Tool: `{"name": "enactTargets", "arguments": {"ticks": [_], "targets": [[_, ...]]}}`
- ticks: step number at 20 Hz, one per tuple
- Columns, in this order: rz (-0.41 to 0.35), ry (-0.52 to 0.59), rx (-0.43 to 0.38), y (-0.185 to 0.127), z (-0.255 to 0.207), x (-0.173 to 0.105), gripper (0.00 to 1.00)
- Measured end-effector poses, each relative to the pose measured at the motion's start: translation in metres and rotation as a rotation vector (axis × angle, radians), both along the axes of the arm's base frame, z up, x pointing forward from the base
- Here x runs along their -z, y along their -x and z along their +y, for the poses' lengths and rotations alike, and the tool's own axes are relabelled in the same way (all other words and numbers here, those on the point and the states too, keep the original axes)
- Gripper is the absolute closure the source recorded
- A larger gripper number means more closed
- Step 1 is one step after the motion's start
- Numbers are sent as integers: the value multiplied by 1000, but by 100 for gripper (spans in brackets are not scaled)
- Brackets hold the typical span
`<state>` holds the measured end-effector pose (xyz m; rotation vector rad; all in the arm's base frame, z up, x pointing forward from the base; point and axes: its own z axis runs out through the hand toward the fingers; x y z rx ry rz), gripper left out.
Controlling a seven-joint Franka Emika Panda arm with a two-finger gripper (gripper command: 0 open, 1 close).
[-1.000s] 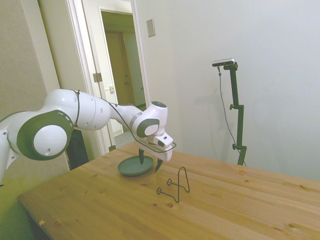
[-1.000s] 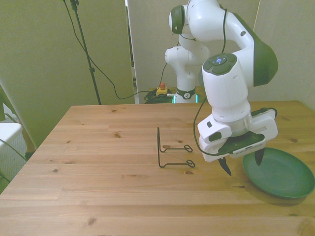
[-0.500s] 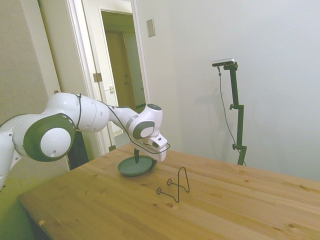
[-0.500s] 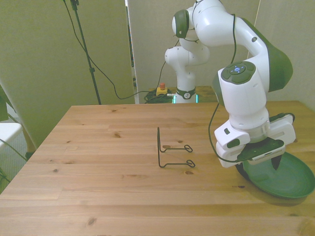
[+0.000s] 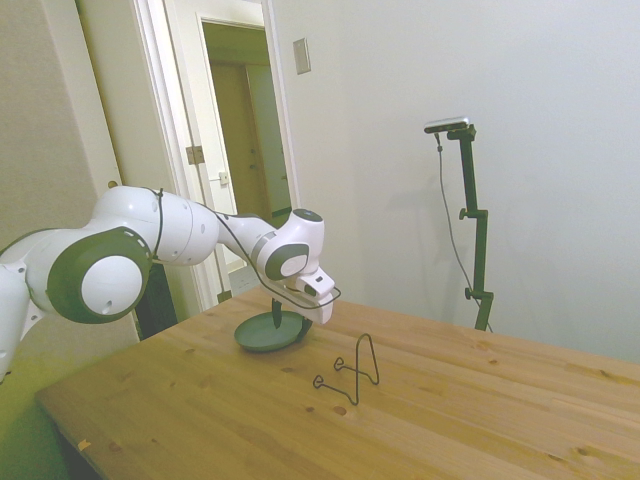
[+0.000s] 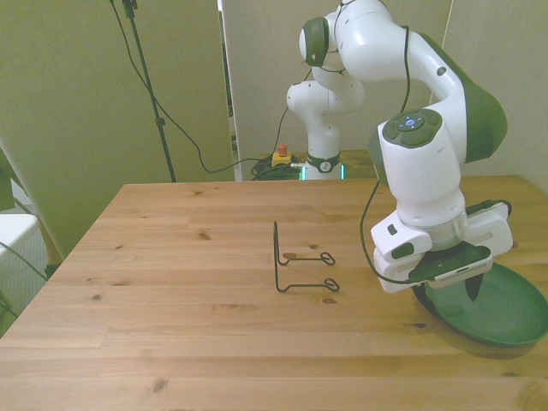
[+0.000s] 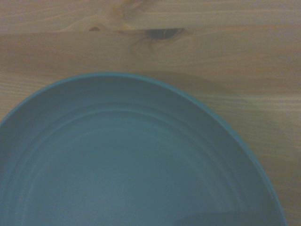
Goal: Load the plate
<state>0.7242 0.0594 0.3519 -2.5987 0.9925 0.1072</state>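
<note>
Matt smooth plate (image 7: 131,165), knotty wooden table (image 6: 171,282), thin wire stand (image 6: 295,257)

1. No readable text, labels, brands or numbers in any view.
2. Wall plate (image 5: 301,56) in the side view: blank, nothing printed that can be made out.
3. Red-and-yellow button box (image 6: 280,157) behind the table in the front view: any marking is too small to read.
</note>
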Motion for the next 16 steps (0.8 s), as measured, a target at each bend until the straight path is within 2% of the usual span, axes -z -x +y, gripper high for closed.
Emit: {"name": "enactTargets", "arguments": {"ticks": [16], "targets": [[7,26,27,0,-22,6,100]]}}
